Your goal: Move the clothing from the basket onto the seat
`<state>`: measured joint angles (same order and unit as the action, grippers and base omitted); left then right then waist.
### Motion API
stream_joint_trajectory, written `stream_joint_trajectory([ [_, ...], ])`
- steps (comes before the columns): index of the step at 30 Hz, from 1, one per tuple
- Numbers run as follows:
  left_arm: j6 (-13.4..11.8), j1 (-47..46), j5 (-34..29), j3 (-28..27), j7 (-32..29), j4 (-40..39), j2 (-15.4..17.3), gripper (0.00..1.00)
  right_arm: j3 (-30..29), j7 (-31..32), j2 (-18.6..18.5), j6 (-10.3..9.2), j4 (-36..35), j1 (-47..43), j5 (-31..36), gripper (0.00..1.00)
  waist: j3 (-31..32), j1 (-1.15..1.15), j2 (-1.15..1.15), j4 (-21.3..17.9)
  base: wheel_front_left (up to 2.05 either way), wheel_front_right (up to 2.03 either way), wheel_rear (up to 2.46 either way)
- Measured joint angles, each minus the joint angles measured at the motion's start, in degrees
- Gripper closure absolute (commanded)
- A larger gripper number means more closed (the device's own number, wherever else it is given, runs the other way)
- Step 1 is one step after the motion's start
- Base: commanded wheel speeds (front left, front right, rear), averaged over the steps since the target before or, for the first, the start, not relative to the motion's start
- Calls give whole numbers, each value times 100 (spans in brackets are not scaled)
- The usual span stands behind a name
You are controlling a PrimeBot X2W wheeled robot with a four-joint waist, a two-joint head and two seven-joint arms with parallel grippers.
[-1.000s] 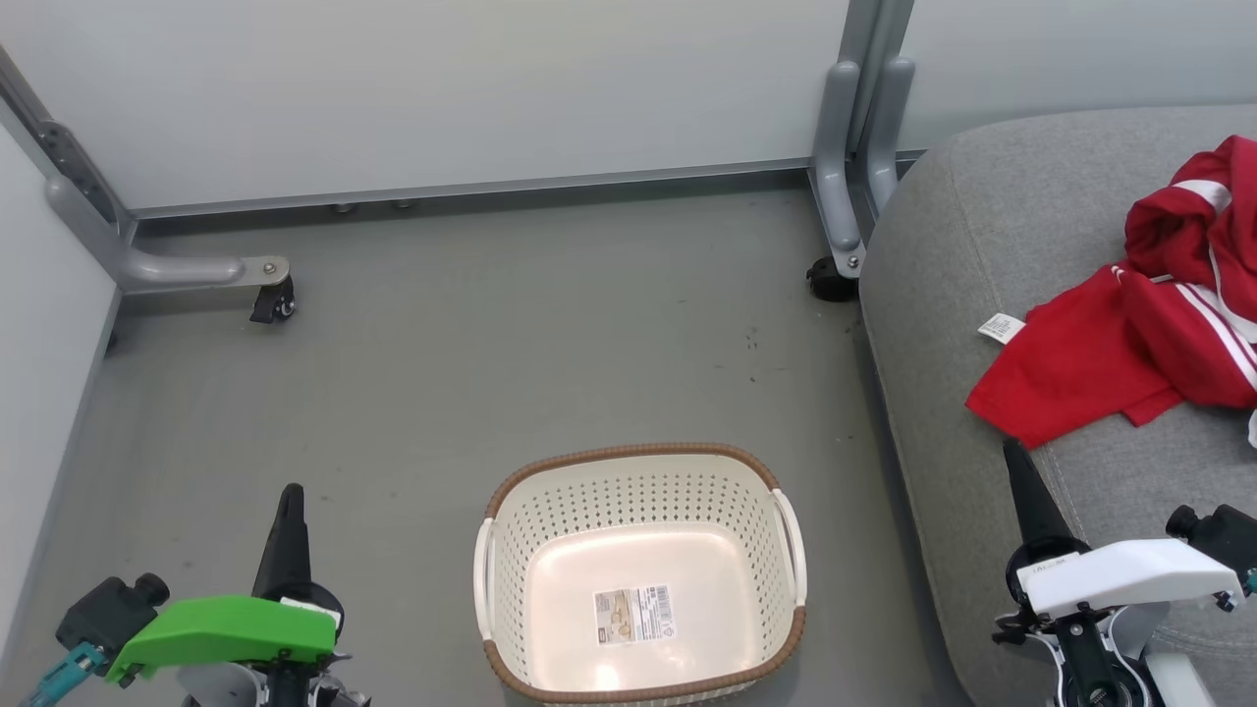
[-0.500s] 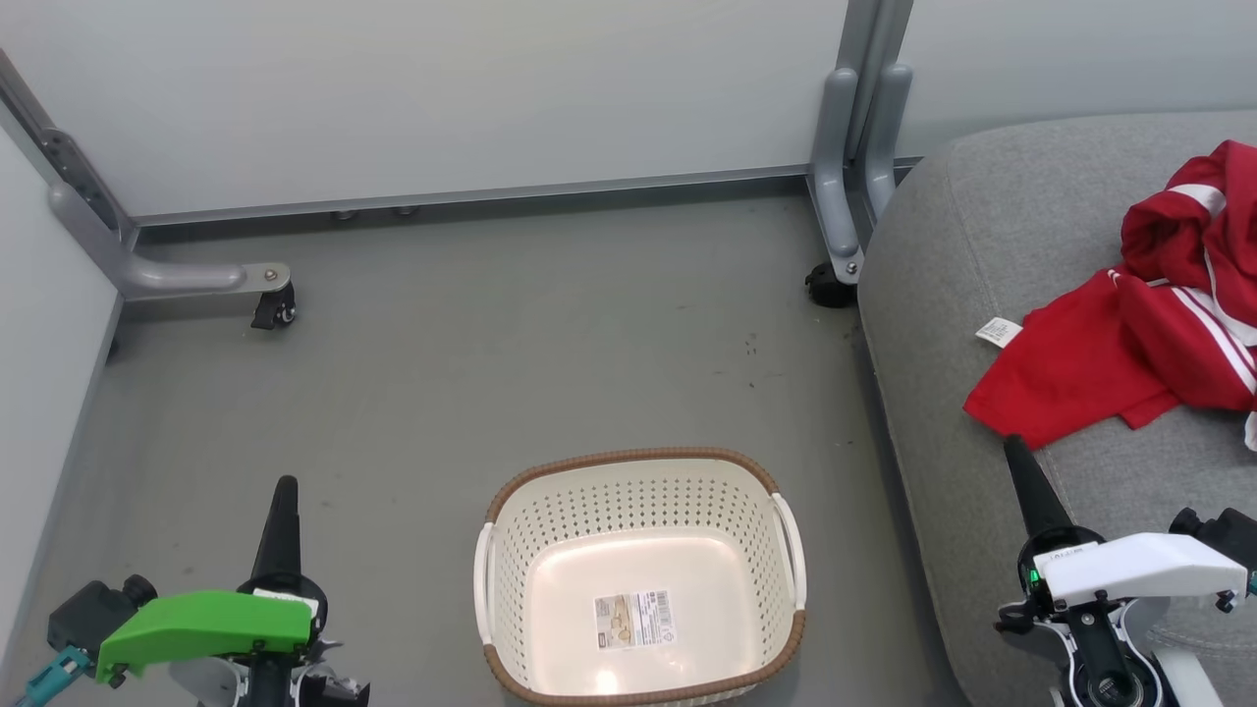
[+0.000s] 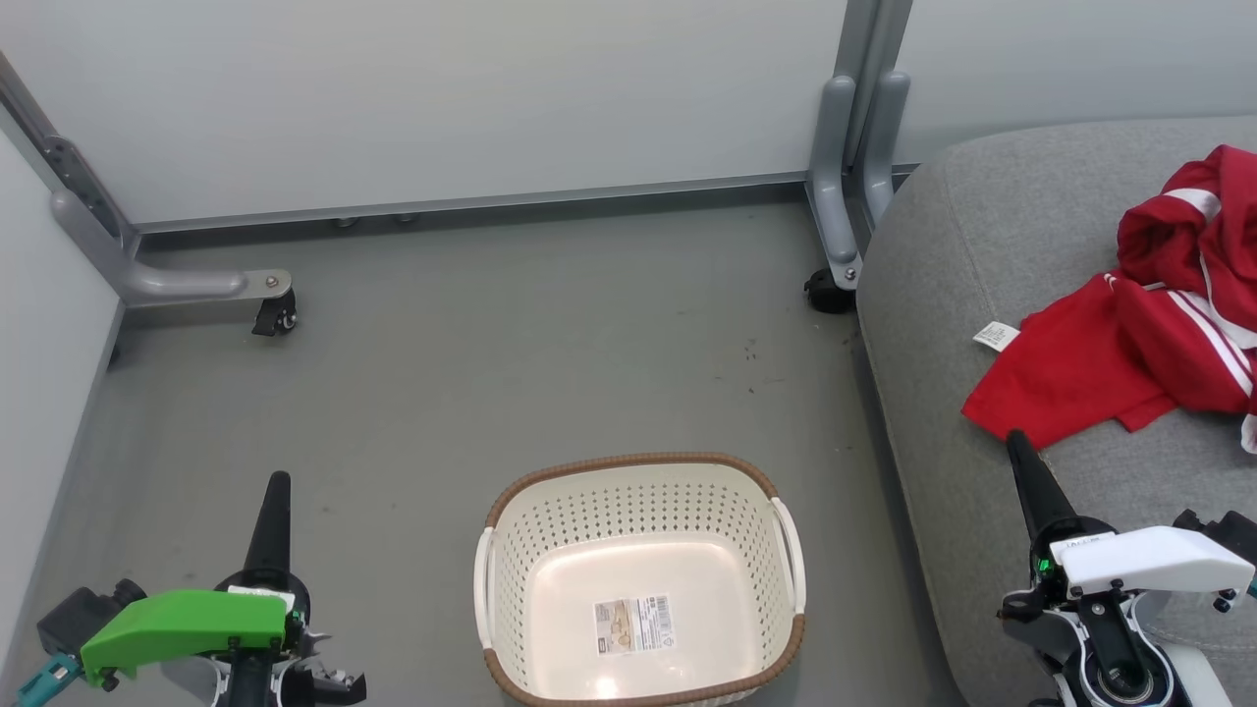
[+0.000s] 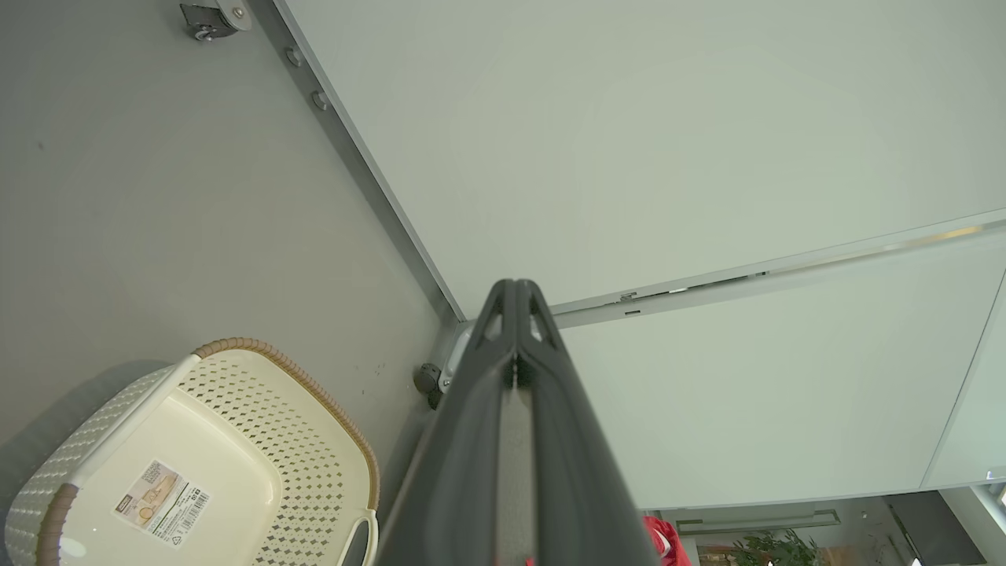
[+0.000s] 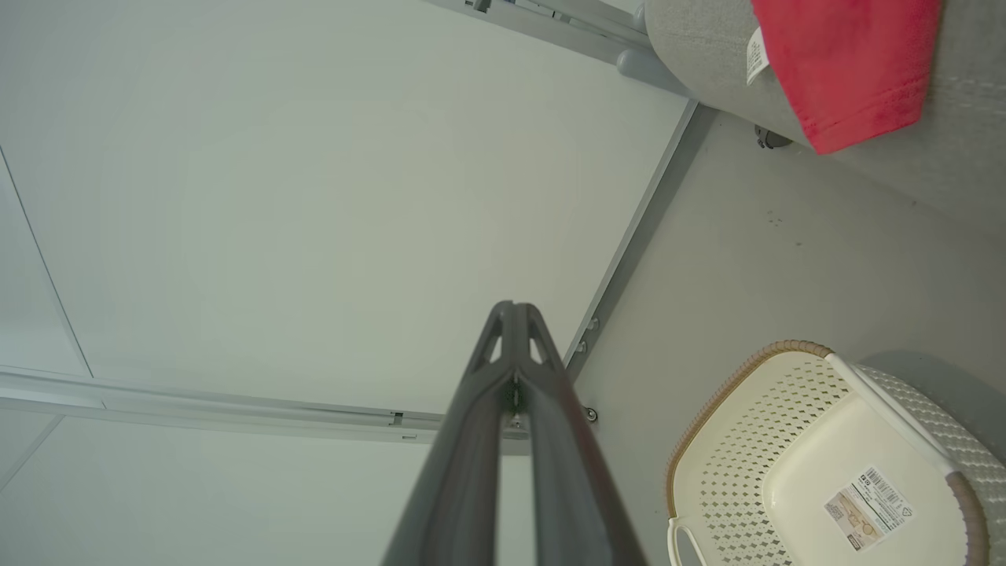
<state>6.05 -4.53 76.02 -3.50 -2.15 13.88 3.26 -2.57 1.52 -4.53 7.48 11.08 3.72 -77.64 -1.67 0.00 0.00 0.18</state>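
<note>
The cream basket [image 3: 511, 491] with a brown rim stands on the floor at bottom centre, holding nothing but a sticker [image 3: 634, 623]. Red clothing [image 3: 1129, 353] with white stripes and a white tag [image 3: 996, 336] lies on the grey seat [image 3: 972, 226] at the right. My left gripper [image 3: 275, 483] is shut with nothing in it, low at the left, well apart from the basket. Shut as well and holding nothing, my right gripper [image 3: 1017, 442] is over the seat's front edge just below the clothing. The wrist views show the basket [image 4: 259, 369] [image 5: 731, 393], the clothing [image 5: 849, 63] and both shut grippers [image 4: 515, 287] [image 5: 512, 308].
Pale wall panels on grey metal legs with castors [image 3: 275, 312] [image 3: 827, 291] close off the far side and the left. Grey floor [image 3: 550, 344] lies between the panels, the basket and the seat.
The whole head view has shifted slightly, so the camera has moved. Both grippers sit a little higher in the picture. The clothing and basket have not moved.
</note>
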Motion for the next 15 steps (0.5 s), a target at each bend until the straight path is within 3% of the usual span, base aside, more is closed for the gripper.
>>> stream_joint_trajectory([
  [15, 52, -53, 684, -123, -185, 5, -13, 100, -67, 135, 2, 0, 122, 74, -694, 100, 58, 0, 0, -7, 0, 0, 0],
])
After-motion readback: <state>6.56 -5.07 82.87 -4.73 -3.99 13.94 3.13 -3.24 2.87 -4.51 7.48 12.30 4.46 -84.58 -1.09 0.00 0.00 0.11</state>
